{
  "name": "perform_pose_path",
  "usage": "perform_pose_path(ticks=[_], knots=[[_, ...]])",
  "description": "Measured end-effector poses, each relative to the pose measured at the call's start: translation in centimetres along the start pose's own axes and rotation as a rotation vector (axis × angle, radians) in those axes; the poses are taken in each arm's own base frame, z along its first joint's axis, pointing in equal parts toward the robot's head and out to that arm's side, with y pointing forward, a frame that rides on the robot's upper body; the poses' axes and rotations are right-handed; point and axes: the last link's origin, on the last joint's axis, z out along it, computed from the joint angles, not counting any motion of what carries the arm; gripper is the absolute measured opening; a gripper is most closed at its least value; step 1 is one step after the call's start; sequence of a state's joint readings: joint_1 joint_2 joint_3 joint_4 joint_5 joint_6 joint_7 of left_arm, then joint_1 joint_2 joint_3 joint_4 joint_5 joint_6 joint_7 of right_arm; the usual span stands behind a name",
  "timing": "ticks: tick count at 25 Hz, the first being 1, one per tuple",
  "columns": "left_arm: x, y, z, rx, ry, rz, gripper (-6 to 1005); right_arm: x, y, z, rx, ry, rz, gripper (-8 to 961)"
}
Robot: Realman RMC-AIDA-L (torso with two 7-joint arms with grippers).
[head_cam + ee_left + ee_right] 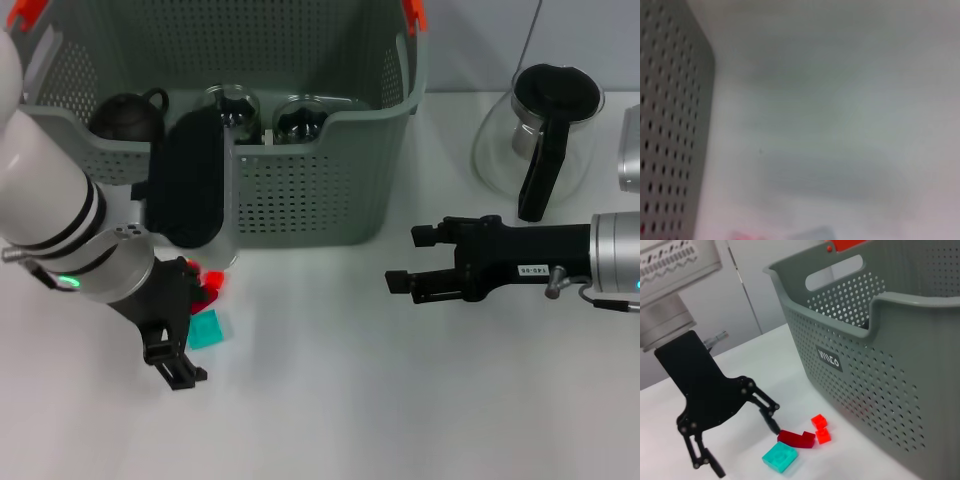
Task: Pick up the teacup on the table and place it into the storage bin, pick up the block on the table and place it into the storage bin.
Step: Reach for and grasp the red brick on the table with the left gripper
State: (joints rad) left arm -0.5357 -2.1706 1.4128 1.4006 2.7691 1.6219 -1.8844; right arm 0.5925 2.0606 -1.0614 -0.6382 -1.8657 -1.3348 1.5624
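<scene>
- Fingers (767,410) of the left gripper (188,330) spread wide and low over the table (350,420), straddling the blocks, presumably to close on one.
- Dark red block (796,438) right at one fingertip, close enough that contact cannot be ruled out; judged the likeliest target.
- Teal block (780,457) just beside it, in the gap between the open fingers; two small bright red pieces (820,428) next to them, nearer the basket wall.
- Storage bin (300,190) directly behind the blocks, so only a short lift and carry needed.
- Inside the bin: a dark teapot (125,115) and glass cups (232,105). No teacup visible on the table, so that half of the task judged done.
- Right gripper (403,260) well apart to the right, level above the table, jaws open and empty, pointing toward the bin; seemingly waiting clear of the left arm.
- Glass carafe (540,140) at far right, not involved.
</scene>
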Motion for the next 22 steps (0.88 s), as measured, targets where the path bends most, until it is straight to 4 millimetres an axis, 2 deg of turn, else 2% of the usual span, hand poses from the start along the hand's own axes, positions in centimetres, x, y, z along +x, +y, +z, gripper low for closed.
perform_pose_path(ticks=[3, 9, 12, 22], knots=[[0.1, -0.2, 0.0, 0.014, -0.004, 0.057, 961, -0.1, 0.1, 0.1, -0.001, -0.008, 0.008, 914], [1.8, -0.2, 0.6, 0.051, -0.045, 0.305, 961, 0.0, 0.1, 0.3, 0.005, -0.029, 0.032, 915], [2.4, -0.3, 0.8, 0.055, -0.058, 0.372, 961, 0.0, 0.3, 0.5, 0.000, -0.031, 0.050, 915], [2.2, 0.8, 1.0, -0.022, -0.074, 0.372, 961, 0.3, 0.4, 0.8, 0.007, -0.033, 0.068, 915]])
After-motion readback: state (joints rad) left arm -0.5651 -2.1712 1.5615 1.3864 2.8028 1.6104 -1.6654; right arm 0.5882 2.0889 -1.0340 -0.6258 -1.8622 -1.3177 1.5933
